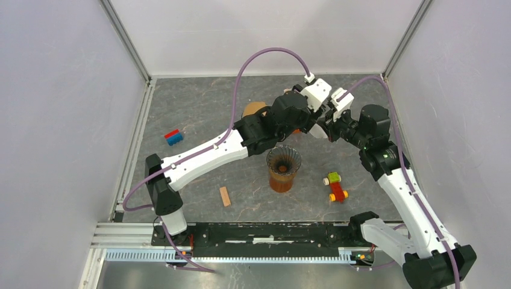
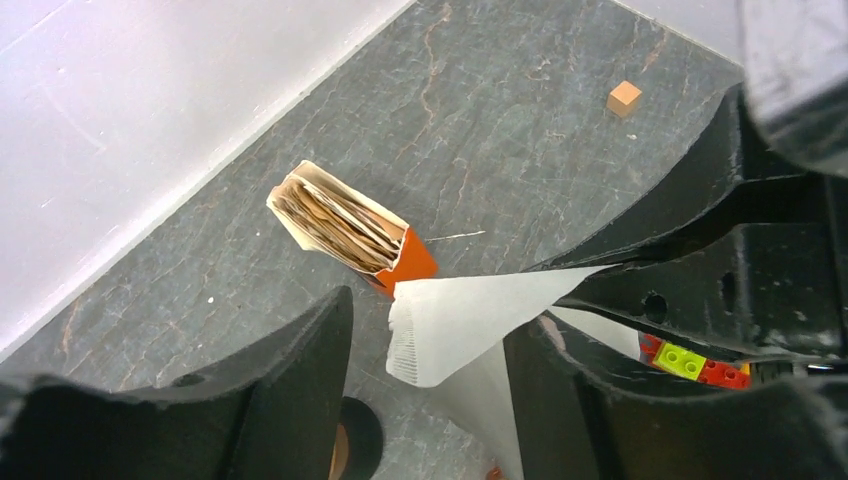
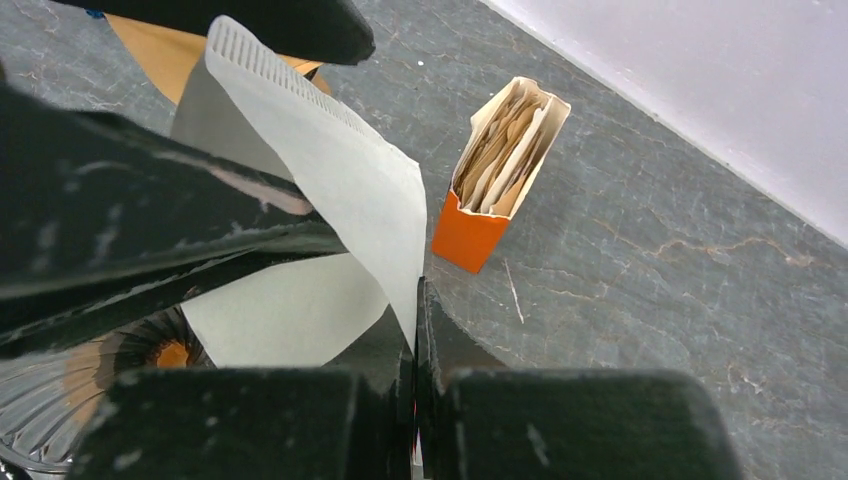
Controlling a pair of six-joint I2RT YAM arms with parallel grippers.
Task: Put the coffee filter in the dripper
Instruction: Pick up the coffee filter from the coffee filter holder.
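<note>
White filter (image 3: pixel 330 190) — between right claw (image 3: pixel 416 300) tips

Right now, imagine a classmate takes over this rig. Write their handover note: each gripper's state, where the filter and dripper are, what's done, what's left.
Right gripper: shut on the coffee filter, held in the air.
Left gripper: open, fingers either side of the filter's free end.
Dripper: upright, empty, just on the near side of both grippers.
Done: one filter is out of the filter box.
To do: carry it over and seat it in the dripper.
</note>
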